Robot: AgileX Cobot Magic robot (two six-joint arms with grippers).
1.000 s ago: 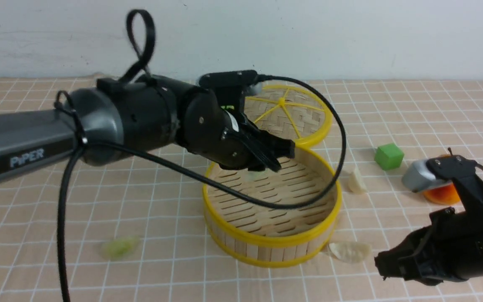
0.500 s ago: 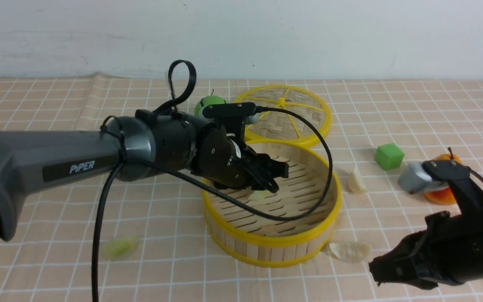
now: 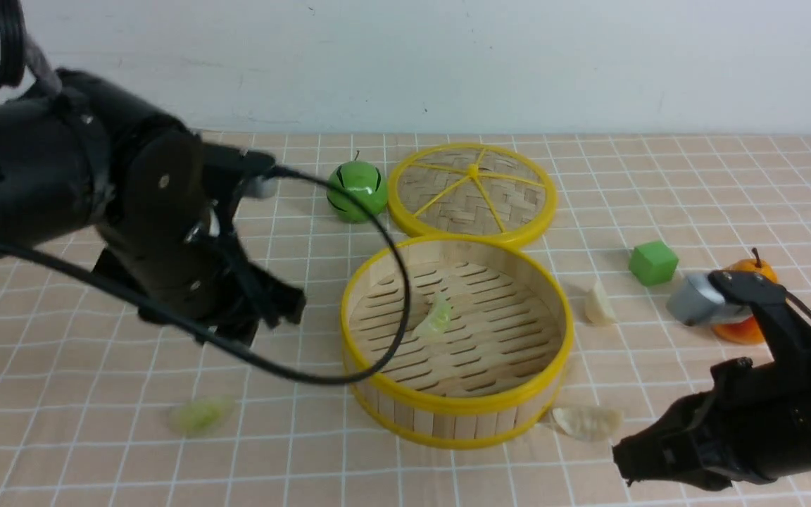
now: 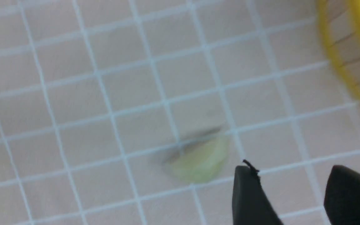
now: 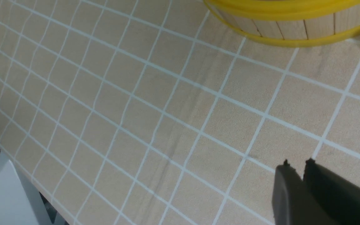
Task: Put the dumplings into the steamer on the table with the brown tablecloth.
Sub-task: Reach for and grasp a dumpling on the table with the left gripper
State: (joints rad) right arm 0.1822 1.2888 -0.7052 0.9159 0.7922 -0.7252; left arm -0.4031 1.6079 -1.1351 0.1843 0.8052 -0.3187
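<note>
The round bamboo steamer (image 3: pixel 456 421) sits mid-table on the brown grid tablecloth (image 3: pixel 659 183), with one pale green dumpling (image 3: pixel 435 317) on its slats. A second green dumpling (image 3: pixel 201 415) lies on the cloth near the front left and shows blurred in the left wrist view (image 4: pixel 198 161). One white dumpling (image 3: pixel 587 421) lies by the steamer's front right wall, another (image 3: pixel 599 304) to its right. My left gripper (image 3: pixel 282 306) is open and empty, left of the steamer, above the cloth. My right gripper (image 3: pixel 627 461) is shut and empty, low at the front right.
The flat woven disc with yellow spokes (image 3: pixel 472 189) lies behind the steamer, a green round toy fruit (image 3: pixel 357 191) to its left. A green cube (image 3: pixel 652 263) and an orange toy fruit (image 3: pixel 747 320) sit at the right. The steamer wall (image 5: pixel 292 26) also shows in the right wrist view.
My left gripper let go of the green dumpling in the steamer, opened and swung back left out of the basket. The right gripper crept slightly left.
</note>
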